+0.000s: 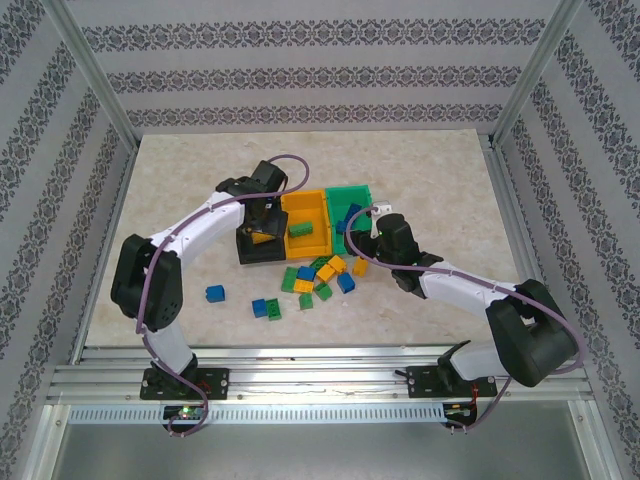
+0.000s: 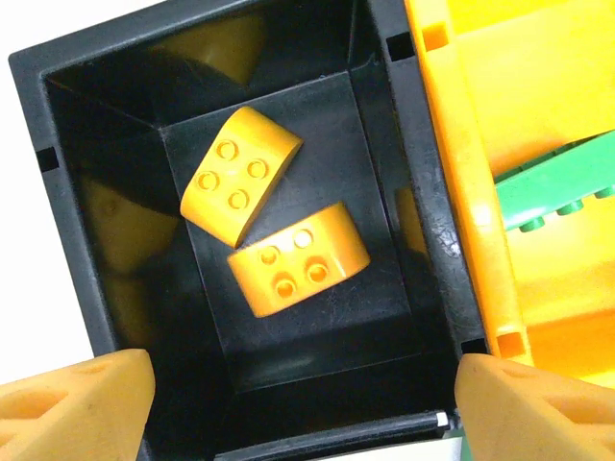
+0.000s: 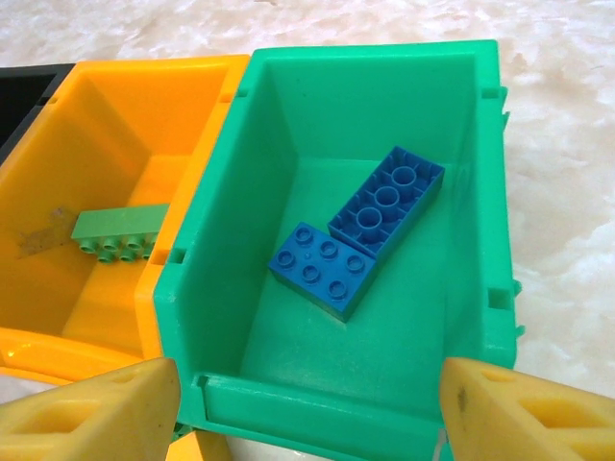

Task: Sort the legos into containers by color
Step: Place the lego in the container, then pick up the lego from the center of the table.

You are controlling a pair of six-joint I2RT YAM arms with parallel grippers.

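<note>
I'm holding both jaws wide, empty, over the bins (image 1: 312,208); loose legos (image 1: 322,274) are lying base-ward, probably nearer my right arm (image 1: 450,285).

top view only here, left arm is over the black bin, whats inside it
Observer: Two yellow bricks lie studs up, close together, on the floor of the black bin.
Operator: and the green bin, cant make out how the blue sits
Observer: Two blue bricks lie side by side in the green bin. One is studs up, the other hollow side up.
Operator: left gripper carrying anything
Observer: No. The left gripper is open above the black bin, with nothing between its fingers.
</note>
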